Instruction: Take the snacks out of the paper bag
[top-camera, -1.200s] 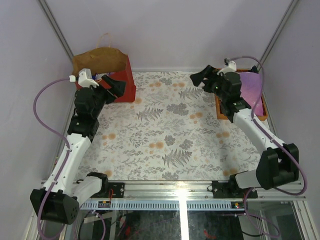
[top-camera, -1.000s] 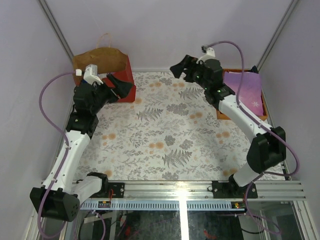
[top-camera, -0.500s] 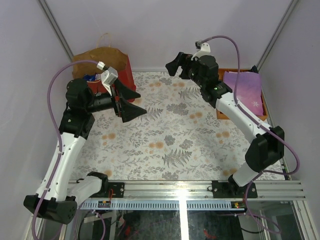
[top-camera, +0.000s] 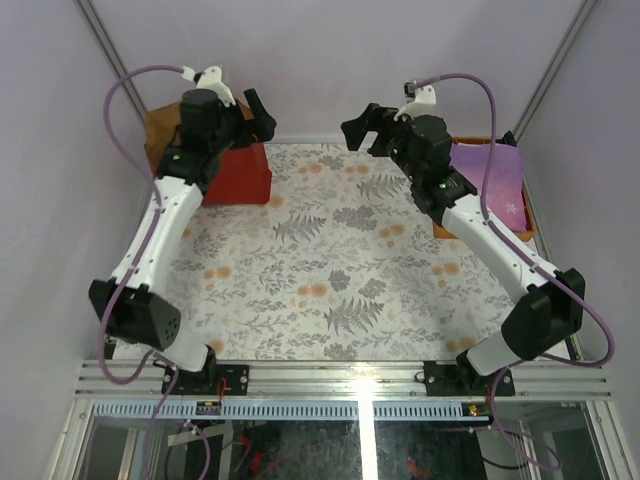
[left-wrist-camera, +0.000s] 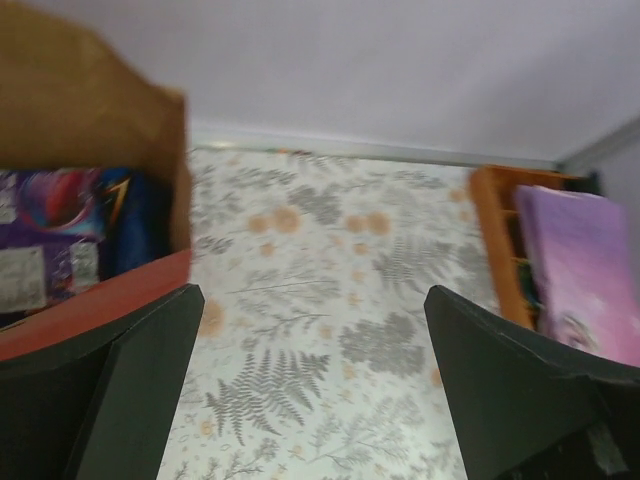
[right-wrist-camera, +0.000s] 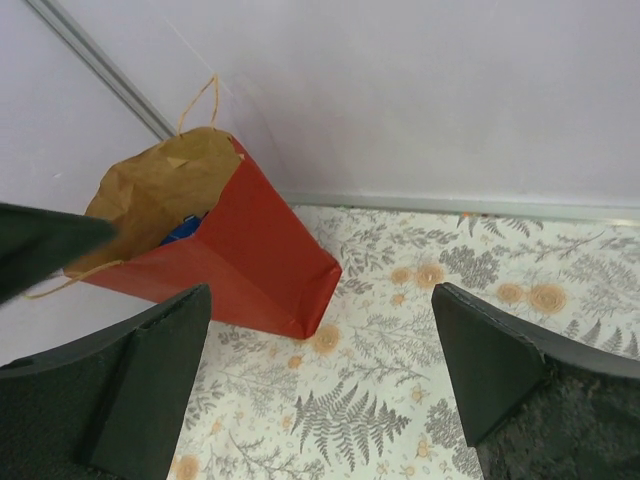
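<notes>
The paper bag (top-camera: 236, 174), red outside and brown inside, stands at the back left with its mouth open (right-wrist-camera: 160, 190). Inside it, the left wrist view shows snacks: a purple packet (left-wrist-camera: 45, 225) beside a blue one (left-wrist-camera: 140, 215). A bit of the blue packet (right-wrist-camera: 185, 229) also shows in the right wrist view. My left gripper (top-camera: 258, 113) hangs open and empty above the bag's right edge (left-wrist-camera: 95, 300), its fingers (left-wrist-camera: 135, 375) wide apart. My right gripper (top-camera: 365, 130) is open and empty at the back middle, facing the bag (right-wrist-camera: 255, 255).
An orange tray (top-camera: 438, 215) sits at the back right holding a flat lilac item (top-camera: 490, 180); both also show in the left wrist view, the tray (left-wrist-camera: 492, 235) and the lilac item (left-wrist-camera: 580, 270). A floral cloth (top-camera: 330, 270) covers the table. Lilac walls close in the back and sides.
My left arm has swung up and back from over the cloth to above the bag's mouth. My right gripper has stayed near the back middle, open.
</notes>
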